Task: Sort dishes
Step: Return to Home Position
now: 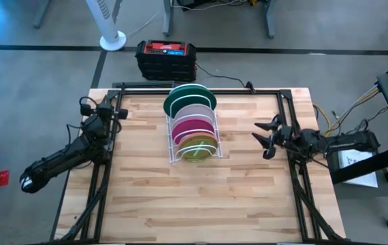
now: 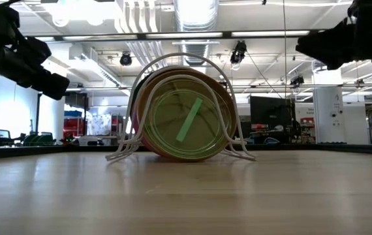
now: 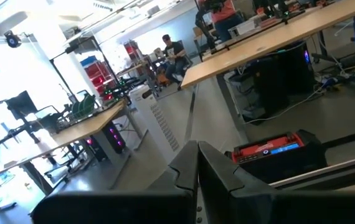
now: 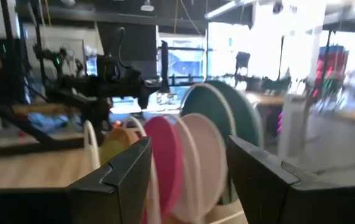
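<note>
Five plates stand on edge in the white wire rack (image 1: 173, 139) at the table's middle. From far to near they are the dark green plate (image 1: 188, 96), the white plate (image 1: 195, 111), the magenta plate (image 1: 192, 126), the brown plate (image 1: 198, 141) and the lime-green plate (image 1: 194, 152). The low view shows the lime-green plate (image 2: 189, 124) in front. My right gripper (image 1: 261, 136) is open and empty, right of the rack, facing the plates (image 4: 190, 180). My left gripper (image 1: 117, 111) is shut and empty at the table's far left (image 3: 197, 180).
A black and red box (image 1: 166, 58) sits beyond the table's far edge, with a white fan base (image 1: 112, 41) to its left. Dark frame rails (image 1: 105, 184) run along both table sides. Bare wood (image 1: 201, 204) lies near of the rack.
</note>
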Controlling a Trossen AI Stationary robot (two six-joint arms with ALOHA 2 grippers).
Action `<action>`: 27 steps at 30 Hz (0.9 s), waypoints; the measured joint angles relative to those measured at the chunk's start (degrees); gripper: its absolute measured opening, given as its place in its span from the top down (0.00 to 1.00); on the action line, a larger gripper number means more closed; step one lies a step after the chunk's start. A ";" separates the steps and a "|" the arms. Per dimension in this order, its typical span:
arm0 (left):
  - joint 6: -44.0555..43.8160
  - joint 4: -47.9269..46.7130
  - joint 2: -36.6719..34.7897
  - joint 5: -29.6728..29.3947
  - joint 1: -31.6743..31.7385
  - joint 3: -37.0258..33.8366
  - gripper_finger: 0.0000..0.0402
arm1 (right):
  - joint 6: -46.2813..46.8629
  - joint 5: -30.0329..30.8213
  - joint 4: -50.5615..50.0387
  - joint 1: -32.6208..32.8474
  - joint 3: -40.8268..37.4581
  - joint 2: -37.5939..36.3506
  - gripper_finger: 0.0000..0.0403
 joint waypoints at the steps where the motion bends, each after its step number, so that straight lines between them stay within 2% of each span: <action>1: 0.00 0.02 -0.04 0.00 0.00 0.00 1.00 | -1.31 0.03 -1.35 0.00 0.02 -1.51 0.51; 6: 0.00 0.04 -0.03 0.00 0.00 0.00 1.00 | -0.30 -5.15 -10.34 -0.28 -0.03 -8.05 0.51; 12: 0.00 0.02 0.00 0.01 0.00 0.00 1.00 | -1.77 -10.33 -14.18 -1.37 0.04 -8.56 0.51; 19: 0.00 0.02 -0.04 0.01 0.00 0.00 1.00 | -1.45 -27.35 -18.00 -4.01 -0.02 -8.56 0.51; 23: 0.00 0.04 0.00 0.00 0.00 0.00 1.00 | -1.01 -28.49 -17.75 -4.00 -0.02 -8.56 0.51; 27: 0.00 0.03 0.00 0.01 0.00 0.00 1.00 | -4.90 -28.35 -17.73 -4.00 -0.02 -8.56 0.51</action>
